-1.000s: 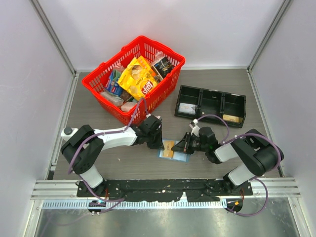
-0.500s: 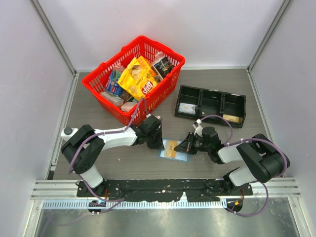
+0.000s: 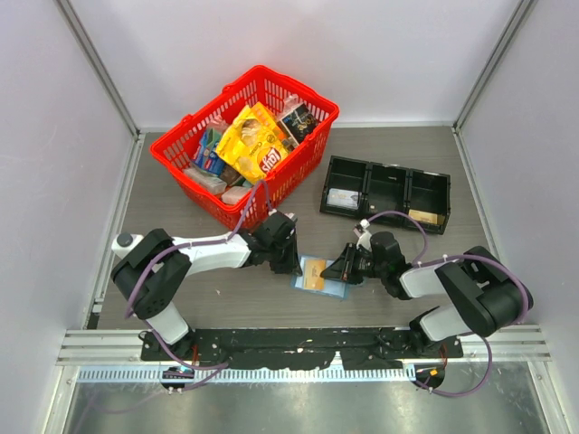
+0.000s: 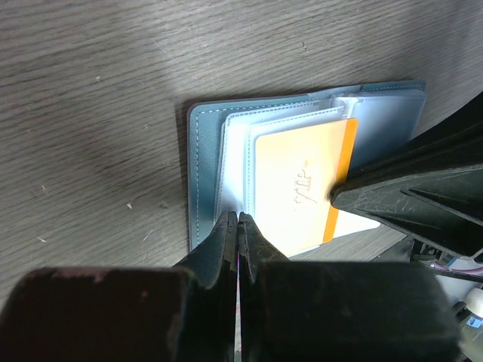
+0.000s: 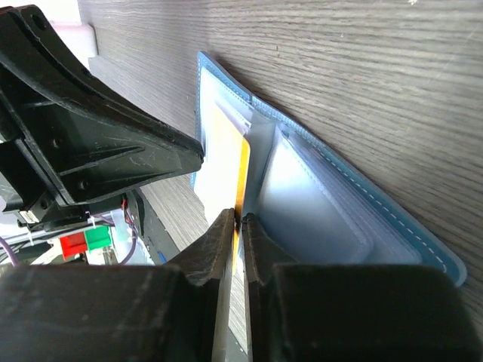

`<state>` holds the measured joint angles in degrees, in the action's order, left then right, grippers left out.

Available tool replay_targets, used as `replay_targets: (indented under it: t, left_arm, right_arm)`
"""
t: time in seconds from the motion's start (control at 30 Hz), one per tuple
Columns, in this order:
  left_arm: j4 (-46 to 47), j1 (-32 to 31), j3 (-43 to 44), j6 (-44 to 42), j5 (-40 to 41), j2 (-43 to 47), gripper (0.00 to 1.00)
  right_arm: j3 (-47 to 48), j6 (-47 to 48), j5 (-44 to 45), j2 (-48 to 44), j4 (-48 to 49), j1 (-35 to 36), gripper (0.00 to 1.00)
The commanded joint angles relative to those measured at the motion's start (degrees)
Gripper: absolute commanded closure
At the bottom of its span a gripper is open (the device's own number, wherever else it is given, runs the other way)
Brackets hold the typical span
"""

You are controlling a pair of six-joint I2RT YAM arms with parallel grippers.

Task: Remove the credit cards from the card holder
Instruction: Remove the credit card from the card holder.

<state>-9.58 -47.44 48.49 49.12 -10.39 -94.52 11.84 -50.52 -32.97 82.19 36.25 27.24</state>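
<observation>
The dark wood-grain table [image 3: 226,298] carries the card holder [image 4: 205,173], which lies open and flat between the two arms. The left fingers [image 4: 230,237] are pressed together on the card holder's near edge. The right fingers [image 5: 223,234] are slightly open at the edge of an orange-gold credit card [image 4: 298,185] that sits partly in an inner pocket.

Robot lab test cell. Grey wood-grain table [image 3: 507,181] walled by plain white panels [image 3: 298,45] on aluminium posts [image 3: 98,65] behind and beside table. Left arm [image 3: 204,253], right arm [image 3: 452,276] bolted to black base plate [image 3: 298,342] at table's near edge. On table, staged props: red basket [image 3: 303,163] of snack packs [image 3: 253,140], black compartment tray [image 3: 387,166].
</observation>
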Motion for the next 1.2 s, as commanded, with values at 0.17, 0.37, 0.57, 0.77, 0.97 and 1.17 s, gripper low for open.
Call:
replay_targets:
  t: [0.17, 0.37, 0.57, 0.77, 0.97, 1.17]
  left_arm:
    - [0.09, 0.95, 3.36, 1.15, -1.91, 1.0, 0.97]
    - [-0.08, 0.95, 3.89, 0.89, -2.0, 0.92, 0.95]
    - [-0.17, 0.86, 3.63, 1.15, -1.82, 1.79, 0.94]
    - [-0.26, 0.95, 3.98, 0.54, -1.47, 2.24, 0.9]
    - [0.27, 1.03, 5.3, 0.27, -1.65, -1.71, 0.96]
    - [-0.26, 1.03, 4.77, 0.88, -1.03, -4.88, 1.0]
  right_arm:
    - [0.56, -0.19, -1.22, 1.3, 4.8, -0.17, 0.86]
    - [0.56, -0.19, -1.31, 1.57, 5.23, -0.17, 0.89]
    - [0.38, -0.54, -1.66, 1.65, 5.94, -0.17, 0.96]
    - [0.29, -0.63, -1.66, 1.92, 6.11, -0.17, 0.98]
    - [0.21, -0.81, -2.01, 1.83, 6.64, -0.17, 0.98]
    - [-0.23, -0.89, -2.01, 1.22, 6.73, -0.26, 0.97]
